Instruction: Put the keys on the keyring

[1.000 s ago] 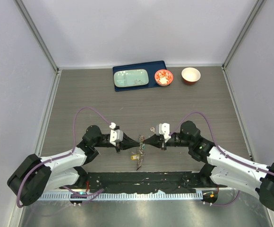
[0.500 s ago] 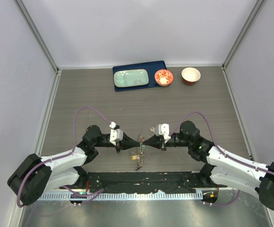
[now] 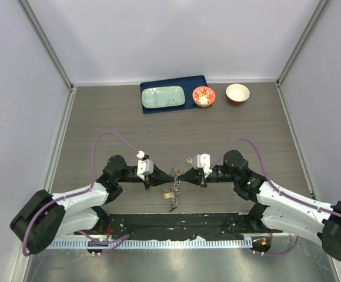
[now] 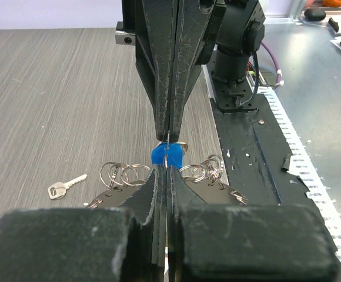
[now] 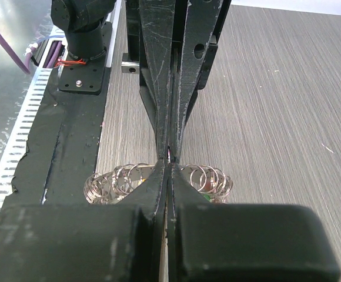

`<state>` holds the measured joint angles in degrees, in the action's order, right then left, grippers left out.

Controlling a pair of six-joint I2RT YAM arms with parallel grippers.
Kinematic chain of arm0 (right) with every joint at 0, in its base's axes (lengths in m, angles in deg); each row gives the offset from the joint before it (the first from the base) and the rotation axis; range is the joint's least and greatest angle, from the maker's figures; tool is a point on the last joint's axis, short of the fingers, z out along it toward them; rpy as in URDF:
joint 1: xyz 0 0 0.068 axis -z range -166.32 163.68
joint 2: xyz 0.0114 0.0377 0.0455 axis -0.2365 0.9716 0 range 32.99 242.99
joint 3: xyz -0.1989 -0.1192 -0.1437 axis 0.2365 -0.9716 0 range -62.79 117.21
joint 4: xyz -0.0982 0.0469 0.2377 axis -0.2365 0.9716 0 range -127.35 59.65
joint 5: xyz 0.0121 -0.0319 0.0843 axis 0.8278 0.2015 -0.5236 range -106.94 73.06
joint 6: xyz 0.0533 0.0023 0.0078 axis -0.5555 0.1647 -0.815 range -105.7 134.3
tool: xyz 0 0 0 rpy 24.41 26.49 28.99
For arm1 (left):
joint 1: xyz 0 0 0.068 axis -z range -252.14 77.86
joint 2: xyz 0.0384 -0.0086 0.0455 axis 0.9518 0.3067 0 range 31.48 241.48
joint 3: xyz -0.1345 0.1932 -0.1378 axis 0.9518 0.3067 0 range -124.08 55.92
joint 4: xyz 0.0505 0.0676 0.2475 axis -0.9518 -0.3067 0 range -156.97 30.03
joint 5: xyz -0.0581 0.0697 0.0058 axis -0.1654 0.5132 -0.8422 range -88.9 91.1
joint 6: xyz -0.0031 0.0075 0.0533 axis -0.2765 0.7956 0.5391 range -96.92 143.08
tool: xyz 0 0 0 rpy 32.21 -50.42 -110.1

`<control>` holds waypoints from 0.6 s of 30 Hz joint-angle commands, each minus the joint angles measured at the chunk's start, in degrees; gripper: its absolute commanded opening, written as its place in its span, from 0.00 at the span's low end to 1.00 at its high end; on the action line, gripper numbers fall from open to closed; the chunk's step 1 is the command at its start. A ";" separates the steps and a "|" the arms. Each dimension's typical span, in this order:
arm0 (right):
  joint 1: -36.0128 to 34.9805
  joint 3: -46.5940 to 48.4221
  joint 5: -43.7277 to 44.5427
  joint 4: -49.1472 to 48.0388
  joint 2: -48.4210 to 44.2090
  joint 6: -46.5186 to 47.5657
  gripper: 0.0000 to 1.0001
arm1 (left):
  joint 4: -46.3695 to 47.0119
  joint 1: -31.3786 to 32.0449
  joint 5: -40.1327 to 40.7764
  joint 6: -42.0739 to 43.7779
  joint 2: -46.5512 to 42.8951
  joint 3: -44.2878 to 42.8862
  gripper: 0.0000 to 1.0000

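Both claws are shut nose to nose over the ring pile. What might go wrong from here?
The left claw seems to pinch only a thin metal ring, right at the right claw; a slight pull apart may drop it.
It would likely land in the tangle of rings below, hard to regrasp.
The claw tips stand almost head-on, so pushing further may jam them.

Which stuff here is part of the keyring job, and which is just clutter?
Job: left hand, right hand, blue key, keyring, silver key.
Clutter, far side: tray, plate, patterned bowl, plain bowl. Bits on the plate are too small to tell.
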<state>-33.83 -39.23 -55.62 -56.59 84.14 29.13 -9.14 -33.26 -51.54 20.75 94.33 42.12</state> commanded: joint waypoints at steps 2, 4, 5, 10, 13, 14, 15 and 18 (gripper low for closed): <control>-0.22 0.88 -0.26 -2.73 0.17 -0.15 0.01 | 6.21 -0.29 -1.23 -0.57 0.26 -2.46 0.00; -0.22 0.97 -0.43 -2.73 0.35 -0.24 0.01 | 6.39 -0.29 -1.23 -0.57 0.26 -2.37 0.00; -0.22 1.06 -0.44 -2.73 0.52 -0.24 0.01 | 6.39 -0.20 -1.23 -0.66 0.17 -2.37 0.00; -0.22 1.06 -0.35 -2.64 0.87 -0.15 0.01 | 6.65 -0.20 -1.50 -0.84 0.17 -2.37 0.00; -0.22 1.06 -0.09 -2.73 0.88 -0.15 0.01 | 6.74 -0.20 -1.41 -0.84 0.25 -2.37 0.00; -0.22 1.06 0.00 -2.73 0.88 -0.07 0.01 | 6.65 -0.20 -1.50 -0.92 0.26 -2.37 0.00; -0.22 1.06 -0.08 -2.81 0.96 -0.15 0.01 | 6.74 -0.20 -1.50 -0.92 0.34 -2.28 0.00; -0.22 1.23 -0.43 -2.73 1.14 -0.15 0.01 | 7.00 -0.29 -1.41 -0.92 0.43 -2.37 0.00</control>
<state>-33.83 -39.21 -55.62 -56.66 84.78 29.13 -8.53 -33.29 -52.09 20.21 94.65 42.12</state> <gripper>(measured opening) 0.032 0.011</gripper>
